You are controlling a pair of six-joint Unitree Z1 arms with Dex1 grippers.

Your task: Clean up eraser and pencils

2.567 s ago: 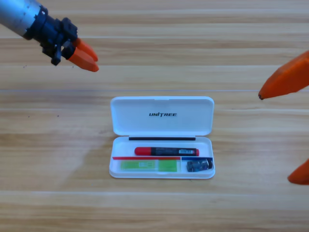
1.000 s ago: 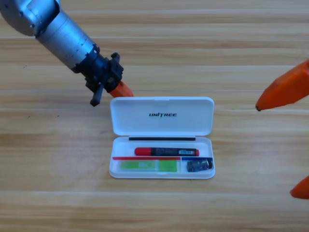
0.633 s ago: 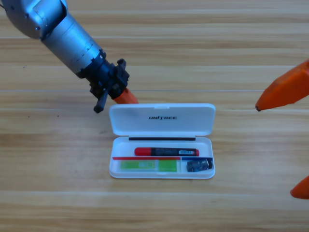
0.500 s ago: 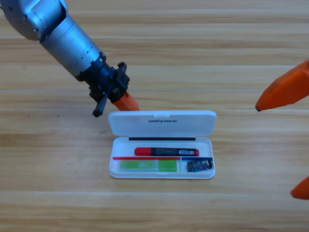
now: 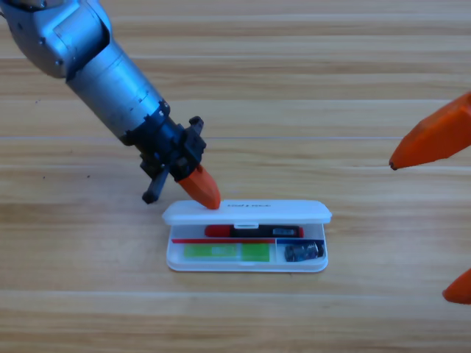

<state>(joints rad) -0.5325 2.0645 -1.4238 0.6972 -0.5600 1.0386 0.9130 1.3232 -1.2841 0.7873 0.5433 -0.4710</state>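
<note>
Pencil: one slim stick inside the white case (image 5: 246, 263), its long axis running parallel to the table's near edge. Black-bodied pencil (image 5: 254, 231) in the rear compartment, smooth and glossy, red end toward the table's left edge, partly covered by the lid (image 5: 246, 212). Light green block (image 5: 225, 252) in the front left compartment, thicker and flatter in look, lying level, just apart from the black pencil across the divider. Eraser (image 5: 303, 252) in the front right compartment, a small dark block with a dull surface, short and stubby, just beside the green block's right end.

Case of smooth white plastic, rounded corners, shallow tray, resting near the middle of the table (image 5: 353, 81), a little toward the near edge. Lid hinged along the rear, tilted well forward over the tray, seen almost edge-on with small print faintly visible on it.

Left pincer (image 5: 200, 187), black body with orange jaws, at the end of a grey metallic arm from the upper left corner, tip touching the lid's left rear edge; jaws look pressed together into one orange point, pinching nothing.

Right pincer (image 5: 434, 140) waiting at the table's right edge, large and cut off, orange jaws spread well apart, one high and one low.

Table of pale wood with long straight grain bands.
</note>
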